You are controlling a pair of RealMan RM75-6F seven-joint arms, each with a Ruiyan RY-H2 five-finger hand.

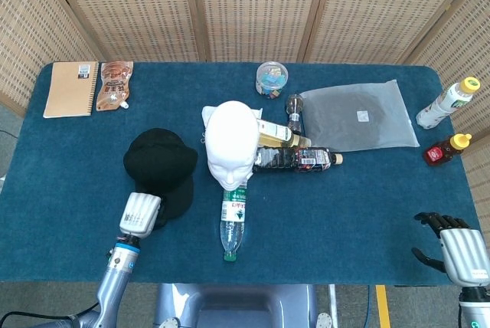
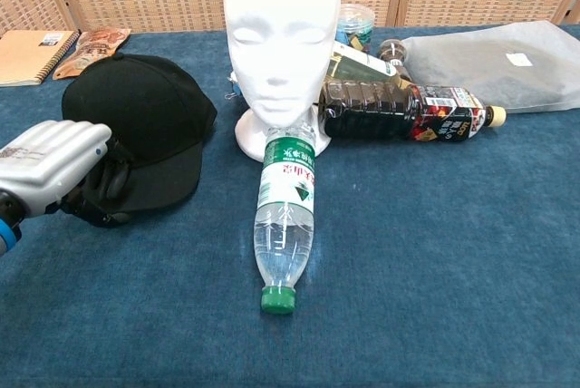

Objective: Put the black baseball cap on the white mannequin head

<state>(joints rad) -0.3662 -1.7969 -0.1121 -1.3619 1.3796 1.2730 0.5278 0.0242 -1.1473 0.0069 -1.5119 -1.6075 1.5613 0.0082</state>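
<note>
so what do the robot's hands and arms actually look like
Both hands have silver-white ribbed backs and black fingers. The left hand carries a small printed label on its back, above a blue wrist ring and a grey forearm. The right hand looks the same: pale shell, dark fingers. A dark cable is visible by the left forearm, but no sleeves.

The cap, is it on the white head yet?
No, the cap lies on the table beside the head.
</note>
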